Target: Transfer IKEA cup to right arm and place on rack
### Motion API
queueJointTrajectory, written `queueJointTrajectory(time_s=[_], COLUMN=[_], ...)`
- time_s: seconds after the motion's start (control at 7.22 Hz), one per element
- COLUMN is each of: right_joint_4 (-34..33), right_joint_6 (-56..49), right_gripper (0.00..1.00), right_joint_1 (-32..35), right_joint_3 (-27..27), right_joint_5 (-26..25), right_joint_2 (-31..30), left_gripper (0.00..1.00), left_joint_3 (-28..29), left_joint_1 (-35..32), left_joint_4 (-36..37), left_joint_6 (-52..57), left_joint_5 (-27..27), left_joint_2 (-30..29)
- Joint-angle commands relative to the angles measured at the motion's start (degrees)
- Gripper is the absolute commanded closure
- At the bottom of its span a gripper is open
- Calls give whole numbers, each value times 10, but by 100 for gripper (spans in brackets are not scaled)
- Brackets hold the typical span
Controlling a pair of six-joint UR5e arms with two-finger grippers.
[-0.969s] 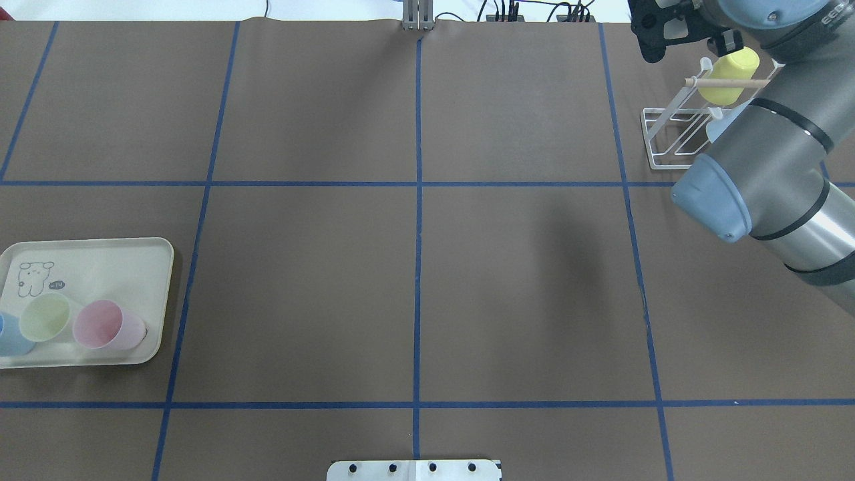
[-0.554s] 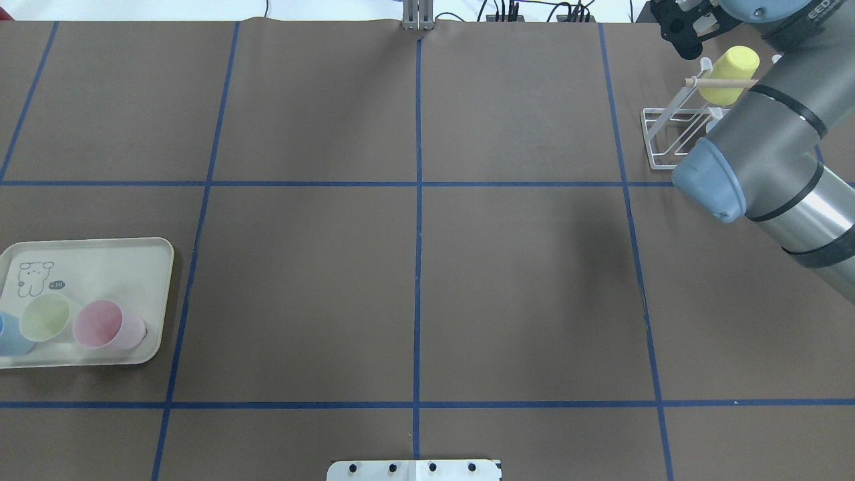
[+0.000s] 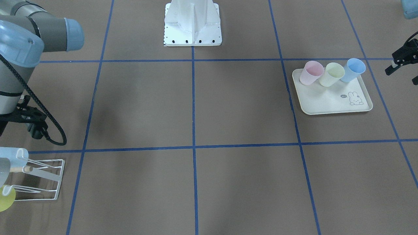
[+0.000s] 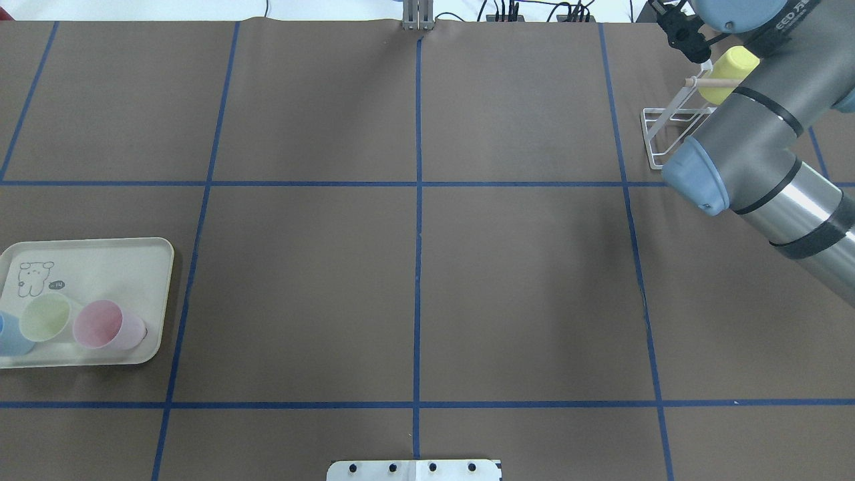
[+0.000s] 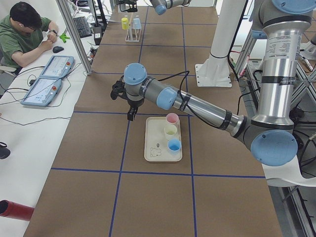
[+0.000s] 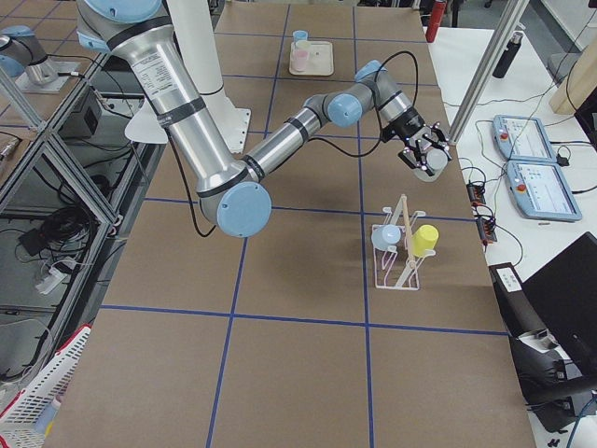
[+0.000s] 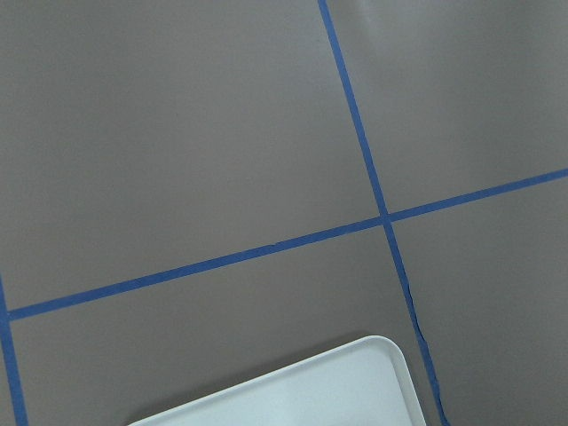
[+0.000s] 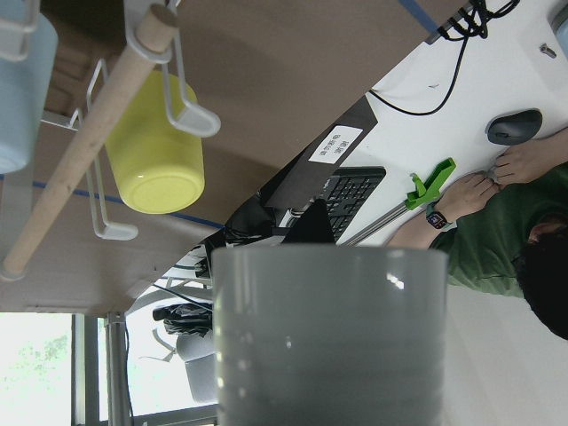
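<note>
My right gripper is shut on a grey cup, held in the air above and beyond the white wire rack. In the right wrist view the cup's body fills the lower frame, with the rack's wooden dowel close by at upper left. A yellow cup and a pale blue cup hang on the rack's prongs. The overhead view shows the right gripper at the rack's far upper corner. My left gripper hovers open and empty beside the tray.
A cream tray with a bunny drawing holds a pink cup, a green cup and a blue cup. The right arm's elbow overhangs the rack's base. The robot's white mount stands at mid-table. An operator sits beside the table.
The right arm's elbow has swung up and left over the rack. Its gripper has shifted right and turned at the rack's top corner. The tray cups have not moved.
</note>
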Motion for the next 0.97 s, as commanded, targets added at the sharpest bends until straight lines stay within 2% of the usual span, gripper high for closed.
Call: queueJointTrajectory(time_s=[0.0,0.14,0.28,0.55,0.83], right_joint_4=[49,100,124,124,125], right_joint_6=[-2,-2,-12,-34,-34], right_gripper=[58,49,49,50,47], right_joint_1=[-7,-13,-12,-13,-28], right_joint_3=[-63,-109,-119,-121,-150], right_joint_5=[-28,-41,-44,-66,-93], right_joint_2=[0,2,0,-7,-7], left_gripper=[0,0,0,0,0], left_joint_3=[-1,-1,-1,2,7], left_joint_1=[1,1,1,2,3], left_joint_4=[0,0,0,0,0], left_joint_6=[-2,-2,-2,-3,-3], left_joint_5=[1,1,0,0,0], left_joint_2=[6,6,6,6,0])
